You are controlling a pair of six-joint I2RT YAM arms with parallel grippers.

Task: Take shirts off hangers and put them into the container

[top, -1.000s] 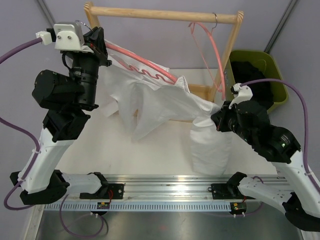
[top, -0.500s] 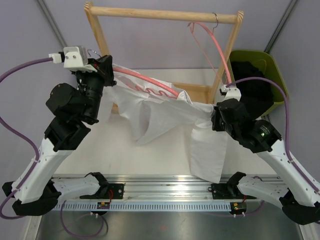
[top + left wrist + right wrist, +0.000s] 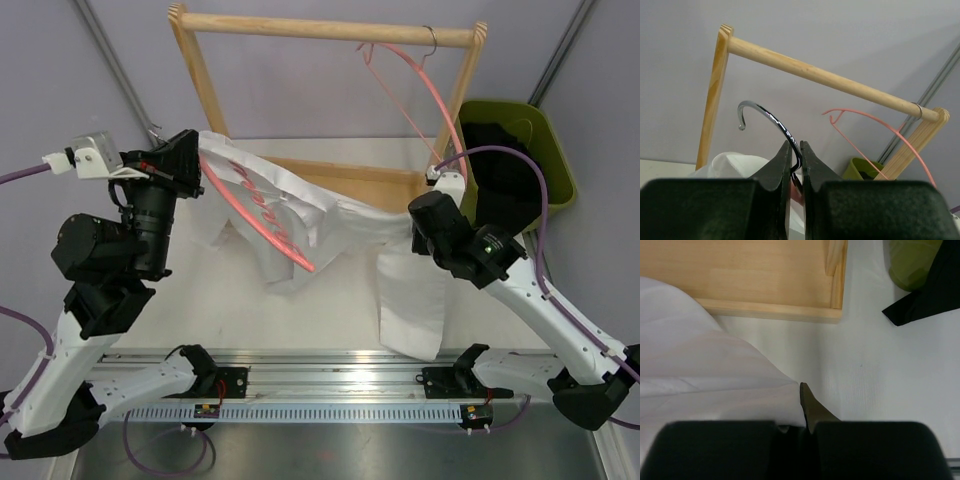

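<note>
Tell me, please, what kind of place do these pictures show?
Most likely a robotics lab bench, not a home: two robot arms bolted to a metal rail, a small wooden rack on a white table and plain grey walls around.

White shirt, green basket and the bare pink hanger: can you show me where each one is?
White shirt (image 3: pixel 410 300): top view, its hanging lower part.
Basket (image 3: pixel 558 165): top view, right wall.
Bare hanger (image 3: pixel 875 118): left wrist view, curved upper arm.
</note>
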